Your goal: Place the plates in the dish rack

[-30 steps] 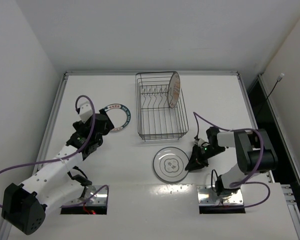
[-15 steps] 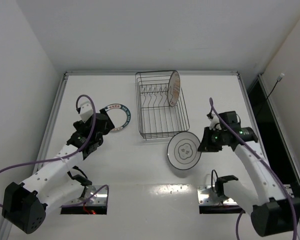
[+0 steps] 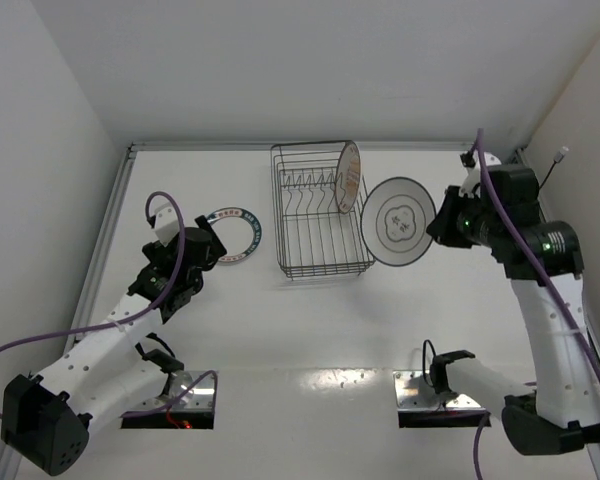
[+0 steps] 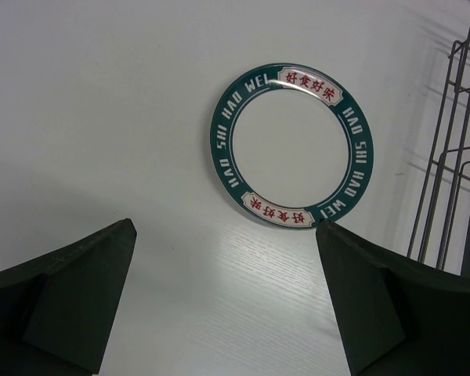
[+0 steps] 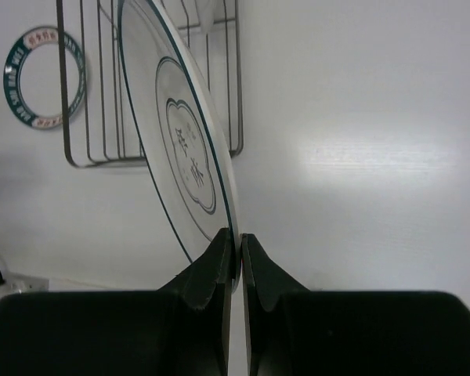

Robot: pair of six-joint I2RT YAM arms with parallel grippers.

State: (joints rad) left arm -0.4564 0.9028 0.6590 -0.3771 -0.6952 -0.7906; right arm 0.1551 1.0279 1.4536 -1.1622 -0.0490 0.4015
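Note:
The dark wire dish rack [image 3: 325, 271] stands at the back middle of the table. The plate with the orange centre [image 3: 348, 178] stands on edge in the rack's far right corner. My right gripper [image 3: 439, 225] is shut on the rim of the pale plate with thin dark rings [image 3: 398, 222], holding it tilted in the air just right of the rack. In the right wrist view the fingers [image 5: 236, 243] pinch that plate [image 5: 180, 157]. The dark-rimmed plate [image 3: 233, 235] lies flat left of the rack. My left gripper [image 3: 198, 252] is open just before it, with the plate [image 4: 290, 145] ahead of the fingers [image 4: 225, 231].
The rack's wire side [image 4: 454, 157] shows at the right of the left wrist view. In the right wrist view the rack [image 5: 61, 78] and the dark-rimmed plate [image 5: 10, 82] lie beyond the held plate. A raised rim [image 3: 300, 145] runs round the table.
My right arm has lifted the ringed plate off the table near the front and carried it up and back to beside the rack. The left arm has barely moved.

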